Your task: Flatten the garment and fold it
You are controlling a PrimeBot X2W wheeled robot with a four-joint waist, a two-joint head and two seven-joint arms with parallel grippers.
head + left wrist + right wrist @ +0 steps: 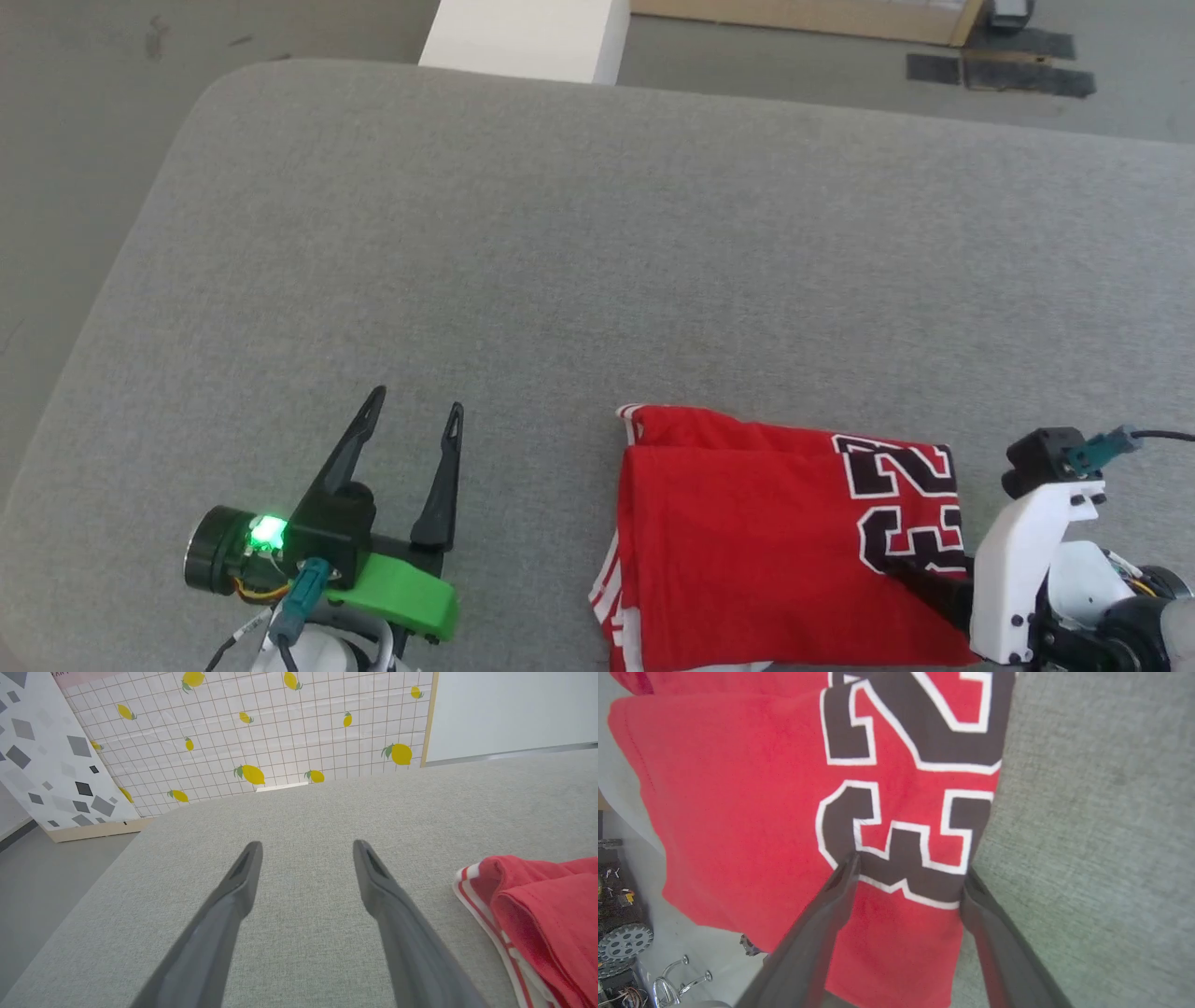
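Observation:
The garment (747, 541) lies folded into a red rectangle near the table's front edge, its black "23" print facing up on its right part and a striped white sleeve edge showing at its lower left. My right gripper (910, 574) is over the garment's right edge; in the right wrist view the right gripper (910, 865) stands open, its fingers straddling the "3" on the garment (738, 812). My left gripper (416, 399) is open over bare table, left of the garment. In the left wrist view the left gripper (307, 843) holds nothing, with the garment (546, 905) at the right.
The grey padded table (560, 233) spreads wide to the left and far side. Beyond its far edge stand a white box (527, 37) and cardboard (812, 14). A lemon-patterned panel (280, 728) rises behind the table. Wheeled hardware (623, 942) sits on the floor.

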